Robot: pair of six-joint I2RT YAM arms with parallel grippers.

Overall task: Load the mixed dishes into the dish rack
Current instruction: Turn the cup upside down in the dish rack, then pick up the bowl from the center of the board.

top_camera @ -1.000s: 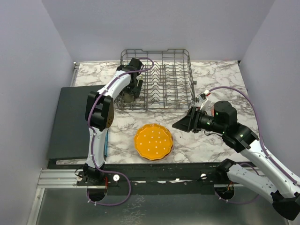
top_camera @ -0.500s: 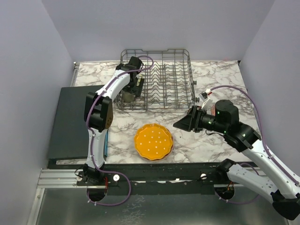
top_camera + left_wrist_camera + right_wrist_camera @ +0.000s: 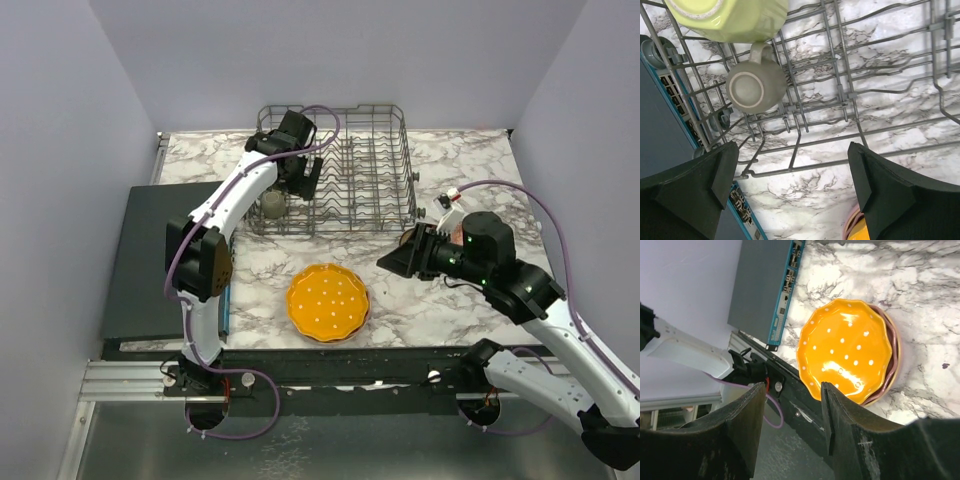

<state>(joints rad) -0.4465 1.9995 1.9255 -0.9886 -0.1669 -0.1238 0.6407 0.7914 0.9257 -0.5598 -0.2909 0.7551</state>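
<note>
The grey wire dish rack (image 3: 350, 170) stands at the back of the marble table. An olive mug (image 3: 272, 204) sits bottom-up in its left end, and it also shows in the left wrist view (image 3: 756, 90) beside a yellow mug (image 3: 727, 17). My left gripper (image 3: 303, 182) hovers open and empty over the rack (image 3: 840, 95), jaws wide apart (image 3: 792, 195). An orange scalloped, white-dotted plate (image 3: 328, 302) lies on top of pink and peach plates (image 3: 893, 340) near the front. My right gripper (image 3: 400, 262) is open and empty, to the right of the orange plate (image 3: 847, 350).
A dark flat mat (image 3: 150, 260) with a blue edge lies at the left, and also shows in the right wrist view (image 3: 762, 285). The black front rail (image 3: 330, 375) runs along the near edge. Grey walls close in both sides and the back.
My left gripper has risen out of the rack's left end and shifted right, leaving the olive mug sitting there. My right arm has drifted slightly right.
</note>
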